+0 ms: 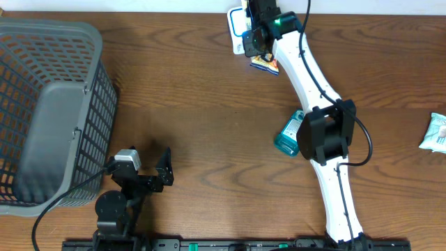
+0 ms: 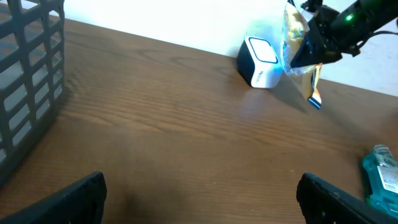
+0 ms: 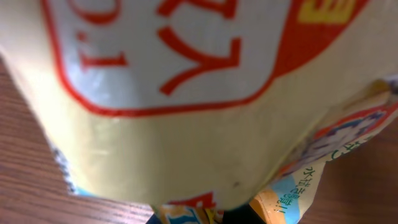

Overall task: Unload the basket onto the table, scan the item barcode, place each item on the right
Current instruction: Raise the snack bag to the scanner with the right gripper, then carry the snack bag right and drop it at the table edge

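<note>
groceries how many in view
3: snack packet held beside the scanner, teal bottle under the right arm, white packet at the right edge. The arm may hide more.

The right arm [image 1: 306,70] is built of long, smooth white plastic links, broken midway by a bulky black joint housing [image 1: 325,134] — a thin black cable [image 1: 369,145] loops out beside it. Its black wrist end carries a small glowing green light [image 1: 279,21]. The left arm [image 1: 115,203] is black all over, topped by a silver-grey metal block [image 1: 127,158], with a dark cord [image 1: 42,211] trailing from it; the left gripper [image 2: 200,183] has blunt matte-black fingers [image 2: 78,199].
</note>
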### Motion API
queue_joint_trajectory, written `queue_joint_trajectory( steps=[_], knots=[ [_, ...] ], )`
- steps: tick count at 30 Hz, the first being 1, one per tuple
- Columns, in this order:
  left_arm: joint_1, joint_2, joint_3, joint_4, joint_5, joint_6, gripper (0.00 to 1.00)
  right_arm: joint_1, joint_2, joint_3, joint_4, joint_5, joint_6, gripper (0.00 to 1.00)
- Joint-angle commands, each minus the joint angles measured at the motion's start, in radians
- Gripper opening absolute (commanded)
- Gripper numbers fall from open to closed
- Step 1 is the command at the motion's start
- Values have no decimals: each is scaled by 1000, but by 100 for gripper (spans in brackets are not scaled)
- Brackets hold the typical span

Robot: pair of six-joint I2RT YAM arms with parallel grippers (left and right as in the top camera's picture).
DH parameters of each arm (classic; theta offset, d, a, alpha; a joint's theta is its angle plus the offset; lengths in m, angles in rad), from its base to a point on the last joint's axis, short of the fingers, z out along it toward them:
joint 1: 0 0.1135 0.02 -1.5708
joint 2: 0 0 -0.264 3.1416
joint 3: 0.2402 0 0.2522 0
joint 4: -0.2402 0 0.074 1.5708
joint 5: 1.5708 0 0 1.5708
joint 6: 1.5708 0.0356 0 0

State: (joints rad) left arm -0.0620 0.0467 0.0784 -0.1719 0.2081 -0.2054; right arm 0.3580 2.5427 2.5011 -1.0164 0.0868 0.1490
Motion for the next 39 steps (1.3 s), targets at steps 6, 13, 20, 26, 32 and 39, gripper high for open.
queue_joint_trajectory(
  steps=[6, 13, 20, 26, 32, 39],
  knots=[
    [-3, -3, -18, -21, 13, 13, 98, -1, -6, 52, -23, 96, -5, 1],
    [-3, -3, -18, -21, 13, 13, 98, -61, -107, 258, -352, 240, 32, 1],
    [-3, -3, -18, -21, 13, 13, 98, -277, -179, 258, -568, 374, 165, 1],
    [-3, -3, -18, -21, 13, 13, 98, -520, -173, -37, -431, 324, 159, 1],
    [-3, -3, -18, -21, 13, 13, 98, -705, -173, -290, -245, 322, 120, 1],
    [-3, -3, -18, -21, 13, 13, 98, -835, -175, -315, -251, 151, 134, 56]
  ],
)
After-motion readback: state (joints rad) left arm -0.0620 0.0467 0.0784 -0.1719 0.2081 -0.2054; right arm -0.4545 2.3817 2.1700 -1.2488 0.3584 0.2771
